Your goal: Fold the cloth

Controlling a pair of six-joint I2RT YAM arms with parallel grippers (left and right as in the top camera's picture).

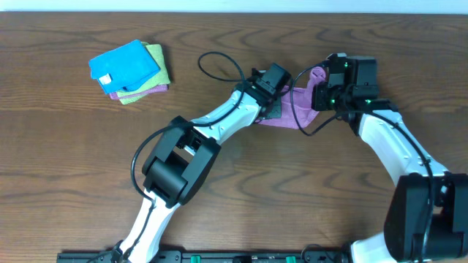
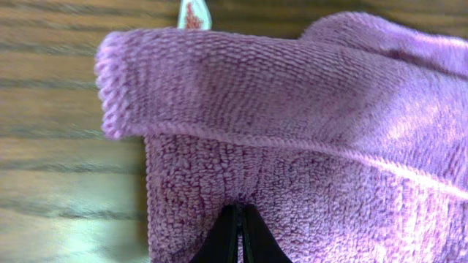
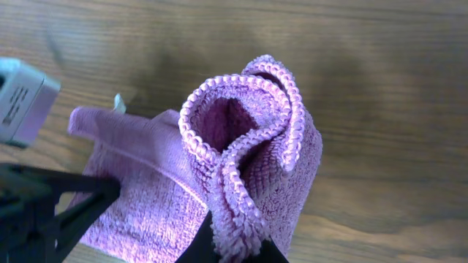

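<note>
Overhead view. Item 1: cloth (image 1: 292, 113), lilac, lying right of centre on the table (image 1: 73, 183), stretched between 2 grippers.
Item 2: left gripper (image 1: 269, 98), shut, its tips down on the flat part of the cloth.
Item 3: right gripper (image 1: 324, 82), clenched on a curled, raised corner.
Long axis: roughly left to right, the right end turned up-table. The white tag (image 2: 194, 13) sits at the far edge.
Risk: the bunched hems may slip from the right pinch or fold crooked, and the grippers are close enough that they may touch.
</note>
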